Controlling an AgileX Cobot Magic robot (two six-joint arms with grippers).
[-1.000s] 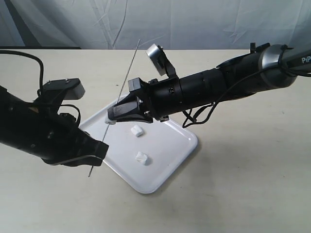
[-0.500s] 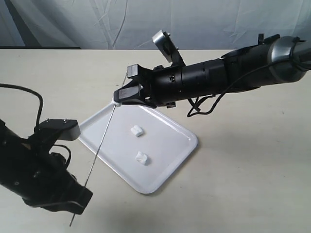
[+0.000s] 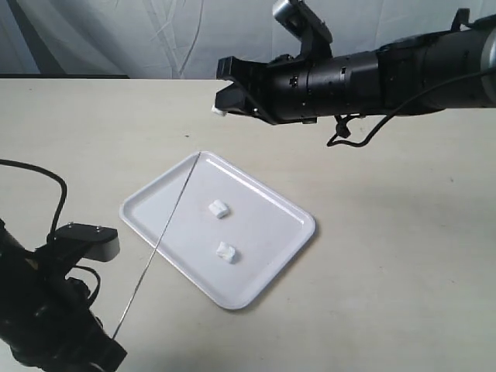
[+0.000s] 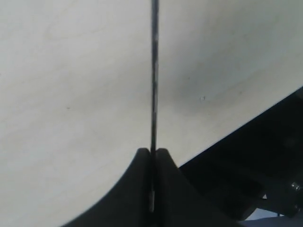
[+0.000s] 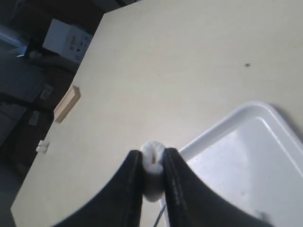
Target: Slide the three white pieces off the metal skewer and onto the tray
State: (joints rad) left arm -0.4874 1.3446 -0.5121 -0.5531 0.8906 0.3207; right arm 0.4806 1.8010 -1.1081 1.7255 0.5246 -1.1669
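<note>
The white tray [image 3: 263, 267] lies mid-table with two white pieces on it, one [image 3: 218, 208] farther back and one [image 3: 226, 251] nearer. My right gripper [image 3: 222, 110] hangs above the table behind the tray, shut on the third white piece [image 5: 152, 163], which is off the skewer. The metal skewer [image 3: 159, 242] slants bare from the tray's far corner down to my left gripper [image 3: 111, 343] at the lower left. That gripper [image 4: 152, 153] is shut on the skewer [image 4: 154, 75], and its fingers are hard to see in the exterior view.
The tan table [image 3: 403, 256] runs to a back edge against a grey cloth backdrop [image 3: 116, 39]. The left arm's black body and cable [image 3: 46, 310] fill the lower-left corner. The right arm [image 3: 372, 74] spans the upper right. The tray corner [image 5: 251, 142] shows below the right gripper.
The left gripper pulled the skewer down and left, out of the last white piece. The right gripper rose and moved back with that piece, away from the tray.
</note>
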